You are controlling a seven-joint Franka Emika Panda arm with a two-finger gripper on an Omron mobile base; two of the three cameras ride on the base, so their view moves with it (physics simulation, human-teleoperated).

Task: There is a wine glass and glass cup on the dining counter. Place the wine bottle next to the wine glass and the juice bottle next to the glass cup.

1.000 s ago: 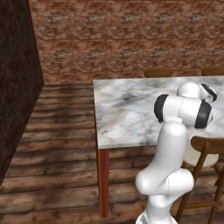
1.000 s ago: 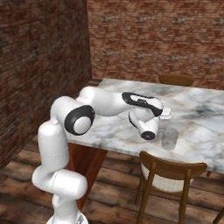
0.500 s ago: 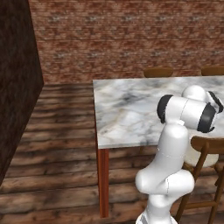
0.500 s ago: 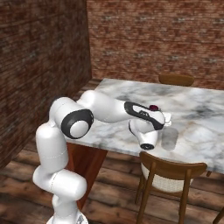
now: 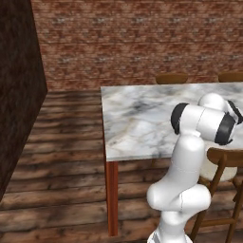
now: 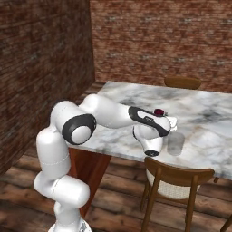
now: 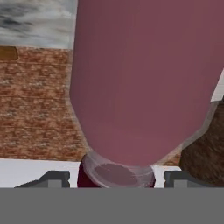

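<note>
The juice bottle [image 7: 140, 78] looms close in the hand view, a pink-purple body with its dark maroon cap [image 6: 158, 111] down at my fingers. My gripper [image 7: 116, 177] is open around the bottle's neck. In the right base view the hand hovers over the near edge of the dining counter [image 6: 122, 97], just left of the glass cup [image 6: 176, 143], which stands upright. Most of the bottle is hidden behind the hand there. The marble top [image 5: 137, 118] also lies in the left base view. The wine glass and wine bottle are out of view.
A wooden chair [image 6: 174, 176] is tucked at the counter's near side, right under the hand and the cup. Another chair [image 6: 182, 81] stands at the far side. A brick wall [image 5: 142, 42] runs behind, and a wooden plank floor [image 5: 66, 142] lies left of the counter.
The arm has swung right and a little down, carrying the juice bottle closer to the glass cup. The cup has stayed where it was.
</note>
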